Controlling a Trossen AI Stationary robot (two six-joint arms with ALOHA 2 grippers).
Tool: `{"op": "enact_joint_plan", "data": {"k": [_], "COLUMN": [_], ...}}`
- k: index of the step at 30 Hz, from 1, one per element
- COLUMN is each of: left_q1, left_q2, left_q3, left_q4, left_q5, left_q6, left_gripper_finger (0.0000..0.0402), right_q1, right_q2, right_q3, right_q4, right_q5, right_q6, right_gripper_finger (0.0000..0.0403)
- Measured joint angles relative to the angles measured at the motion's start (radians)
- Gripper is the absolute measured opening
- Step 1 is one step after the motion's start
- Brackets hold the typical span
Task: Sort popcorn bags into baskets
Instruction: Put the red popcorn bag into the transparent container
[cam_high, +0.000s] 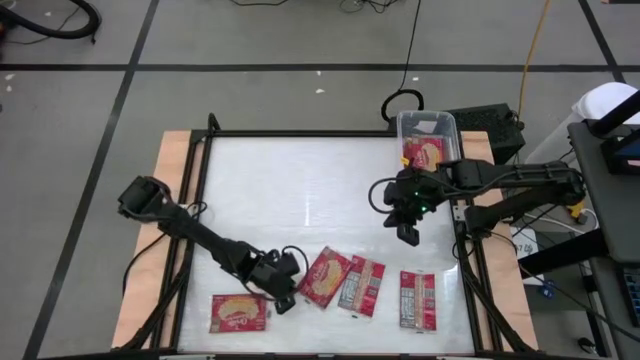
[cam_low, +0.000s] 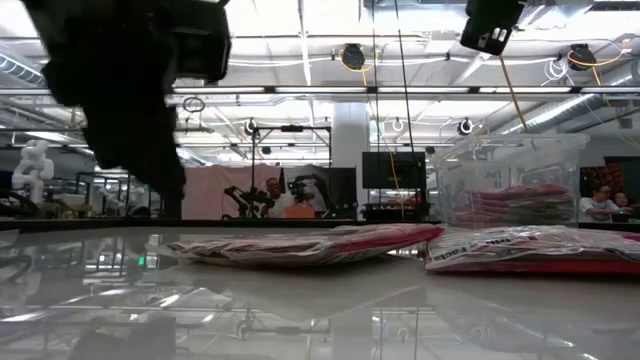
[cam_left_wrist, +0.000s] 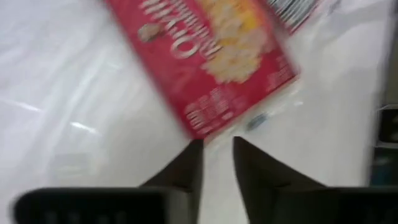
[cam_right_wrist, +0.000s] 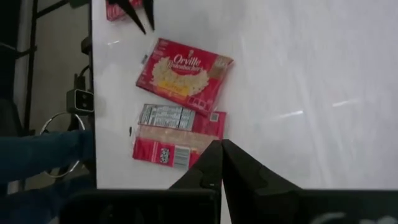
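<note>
Item 1 – my left gripper (cam_high: 291, 301): low at the table's near edge, between two popcorn bags. Fingers (cam_left_wrist: 186, 171) stand a narrow gap apart, nothing between them; tips just short of a bag's corner.

Item 2 – my right gripper (cam_high: 410, 232): raised over the table's right half, near the basket. Fingers (cam_right_wrist: 214, 165) pressed together, empty.

Item 3 – basket (cam_high: 403, 125): clear plastic bin, far right corner of table. Holds popcorn bags; top one (cam_high: 423, 152) picture side up. Low view shows several stacked flat inside.

Item 4 – loose bags on table, four, all in near strip:
- a) near-left bag (cam_high: 239, 312), popcorn picture up, flat, just left of my left gripper.
- b) tilted bag (cam_high: 323, 276), picture up, just right of left gripper; same bag fills left wrist view (cam_left_wrist: 205, 62).
- c) bag (cam_high: 362, 286) beside b, grey printed panel up, edges touching or overlapping b – can't tell which.
- d) bag (cam_high: 417, 299), printed panel up, apart from c, further right.

Item 5 – table (cam_high: 300, 190): white glossy top, wood border, dark frame.
</note>
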Motion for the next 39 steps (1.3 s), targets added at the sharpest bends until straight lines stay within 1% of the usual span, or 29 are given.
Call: {"op": "enact_joint_plan", "data": {"k": [2, 6, 8, 11, 14, 16, 18, 21, 26, 27, 28, 33, 39], "left_q1": [-0.019, -0.046, -0.055, -0.054, -0.042, -0.038, -0.033, -0.026, 0.015, 0.027, 0.037, 0.096, 0.171], "left_q2": [0.003, 0.035, 0.058, 0.094, 0.125, 0.13, 0.15, 0.156, 0.173, 0.174, 0.172, 0.119, -0.001], "left_q3": [-0.001, 0.002, 0.0, 0.001, 0.001, 0.002, 0.003, 0.003, 0.002, 0.002, 0.002, -0.002, -0.002], "left_q4": [-0.027, 0.042, 0.053, 0.063, 0.075, 0.082, 0.095, 0.11, 0.167, 0.174, 0.173, 0.145, 0.111], "left_q5": [-0.031, -0.076, -0.108, -0.154, -0.164, -0.162, -0.175, -0.182, -0.166, -0.156, -0.148, -0.142, -0.163], "left_q6": [0.022, 0.083, 0.094, 0.053, 0.055, 0.084, 0.119, 0.166, 0.213, 0.217, 0.217, 0.267, 0.275], "left_gripper_finger": [0.0129, 0.0222, 0.0259, 0.029, 0.0294, 0.0278, 0.0245, 0.0174, 0.0036, 0.0019, 0.0013, 0.0005, 0.0003], "right_q1": [0.0, 0.0, 0.0, 0.0, 0.0, 0.0, 0.0, -0.003, -0.004, -0.004, -0.004, -0.004, -0.004], "right_q2": [-0.006, -0.022, -0.027, -0.036, -0.037, -0.037, -0.039, -0.038, -0.038, -0.038, -0.038, -0.038, -0.042], "right_q3": [-0.006, -0.007, -0.007, -0.007, -0.007, -0.007, -0.007, -0.007, -0.007, -0.007, -0.007, -0.007, -0.027], "right_q4": [0.0, 0.006, 0.01, 0.017, 0.037, 0.037, 0.038, 0.039, 0.059, 0.065, 0.073, 0.092, 0.104], "right_q5": [-0.006, -0.026, -0.026, -0.025, -0.025, -0.024, -0.024, -0.024, -0.023, -0.023, -0.021, -0.002, 0.078], "right_q6": [0.013, 0.019, 0.019, 0.015, 0.013, 0.012, 0.012, 0.01, 0.011, 0.012, 0.011, 0.037, 0.189], "right_gripper_finger": [0.0, 0.0, 0.0, 0.0, 0.0, 0.0, 0.0, 0.0, 0.0, 0.0, 0.0, 0.0, 0.0]}}
